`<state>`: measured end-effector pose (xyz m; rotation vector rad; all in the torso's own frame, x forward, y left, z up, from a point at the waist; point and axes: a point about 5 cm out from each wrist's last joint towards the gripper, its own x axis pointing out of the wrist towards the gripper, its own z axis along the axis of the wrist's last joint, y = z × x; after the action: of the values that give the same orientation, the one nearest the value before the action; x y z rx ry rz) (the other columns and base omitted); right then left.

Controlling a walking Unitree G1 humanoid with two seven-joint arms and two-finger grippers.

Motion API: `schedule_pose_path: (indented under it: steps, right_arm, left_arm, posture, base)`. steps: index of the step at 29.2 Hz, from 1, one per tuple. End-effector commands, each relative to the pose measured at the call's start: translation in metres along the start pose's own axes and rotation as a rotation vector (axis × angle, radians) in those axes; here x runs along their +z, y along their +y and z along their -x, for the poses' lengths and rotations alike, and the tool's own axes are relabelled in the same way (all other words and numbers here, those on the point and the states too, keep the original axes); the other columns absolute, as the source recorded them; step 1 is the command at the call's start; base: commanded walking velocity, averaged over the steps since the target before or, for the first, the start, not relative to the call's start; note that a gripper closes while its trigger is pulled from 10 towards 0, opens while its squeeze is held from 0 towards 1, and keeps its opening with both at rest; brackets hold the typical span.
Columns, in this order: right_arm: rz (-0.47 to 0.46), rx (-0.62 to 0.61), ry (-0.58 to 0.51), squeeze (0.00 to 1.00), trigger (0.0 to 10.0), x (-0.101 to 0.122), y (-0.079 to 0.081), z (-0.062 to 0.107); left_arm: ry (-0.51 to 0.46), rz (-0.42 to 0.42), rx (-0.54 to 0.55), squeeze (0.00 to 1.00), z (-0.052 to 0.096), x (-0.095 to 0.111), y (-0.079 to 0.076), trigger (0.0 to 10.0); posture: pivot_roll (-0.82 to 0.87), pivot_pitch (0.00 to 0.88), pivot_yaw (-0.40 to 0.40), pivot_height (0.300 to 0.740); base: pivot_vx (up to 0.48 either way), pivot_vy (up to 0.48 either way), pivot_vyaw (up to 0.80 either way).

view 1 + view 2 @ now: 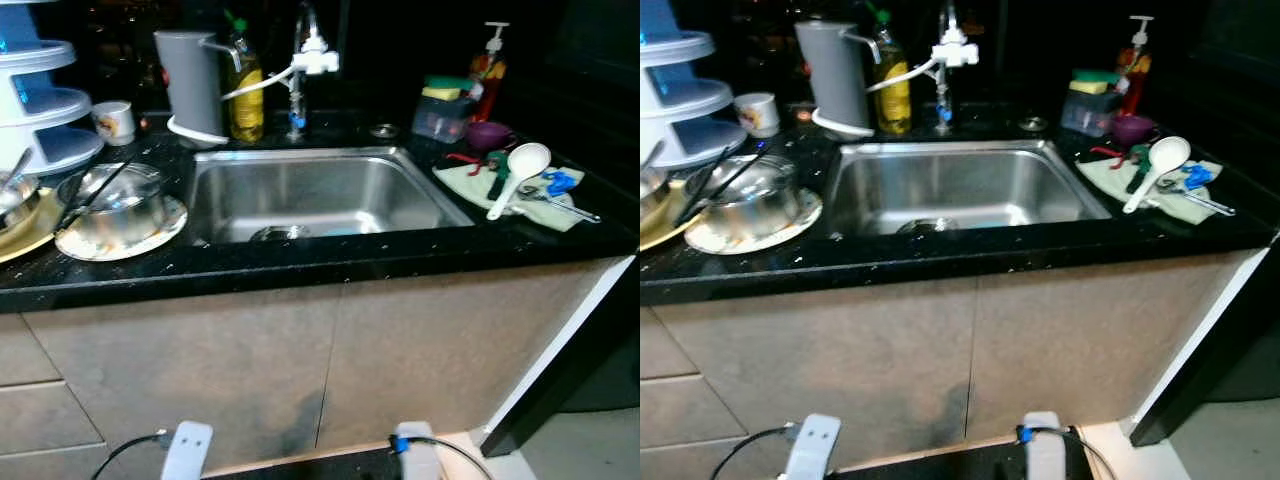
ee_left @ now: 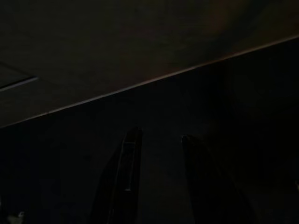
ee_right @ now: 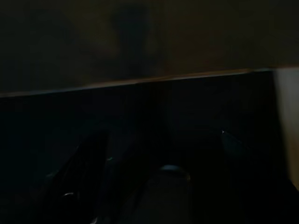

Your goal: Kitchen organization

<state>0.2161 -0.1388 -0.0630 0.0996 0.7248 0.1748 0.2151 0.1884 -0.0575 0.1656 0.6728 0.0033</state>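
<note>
The left gripper (image 2: 156, 179) is hanging low in the dark in front of the cupboard, and its two long black fingers (image 2: 124, 177) are standing a little apart with nothing between them. The right gripper (image 3: 159, 177) is hanging in the dark too; its fingers are spread wide and holding nothing.

Past the plain brown cupboard doors (image 1: 330, 360), the shiny black counter (image 1: 300, 262) is running across, with tiny pale specks in it. A steel sink (image 1: 310, 195) is sitting in the middle, square and smooth.

By the counter's left edge, a shiny metal bowl (image 1: 112, 205) is sitting on a round flat plate (image 1: 150, 235), with thin dark sticks (image 1: 95, 190) leaning across the bowl. By the right edge, a pale cloth (image 1: 470, 185) is lying flat. A white plastic spoon (image 1: 518, 172) with a round scoop is resting on it, just beside a blue thing (image 1: 560, 182) and a thin metal tool (image 1: 570, 208).

Along the back edge, a tall grey jug (image 1: 188, 85) is standing upright beside a yellow bottle (image 1: 245, 100) and the tap (image 1: 300, 70). A small cup (image 1: 115, 122) is standing near a white tiered rack (image 1: 40, 100) at the back left corner. At the back right, a purple bowl (image 1: 487, 133), a clear box (image 1: 445, 115) with sponges and a pump bottle (image 1: 490, 65) are standing close together.
</note>
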Motion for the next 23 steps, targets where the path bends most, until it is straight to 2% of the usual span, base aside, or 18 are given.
schedule_pose_path:
  steps: [1, 23]
  right_arm:
    - [0.001, -0.019, 0.005, 0.0, 10.0, -0.0009, -0.0066, 0.0014]
    - [-0.009, -0.018, 0.004, 0.0, 10.0, -0.0004, -0.0048, 0.0007]
  left_arm:
    - [0.012, 0.003, -0.006, 0.0, 0.0003, -0.0018, -0.0023, 10.0]
    - [0.002, 0.002, -0.01, 0.0, -0.0008, 0.0025, -0.0014, 10.0]
  posture:
    - [-0.03, 0.079, -0.048, 0.74]
    - [-0.03, 0.088, -0.045, 0.74]
  base:
    - [0.0, 0.409, 0.0]
    - [0.0, 0.407, 0.0]
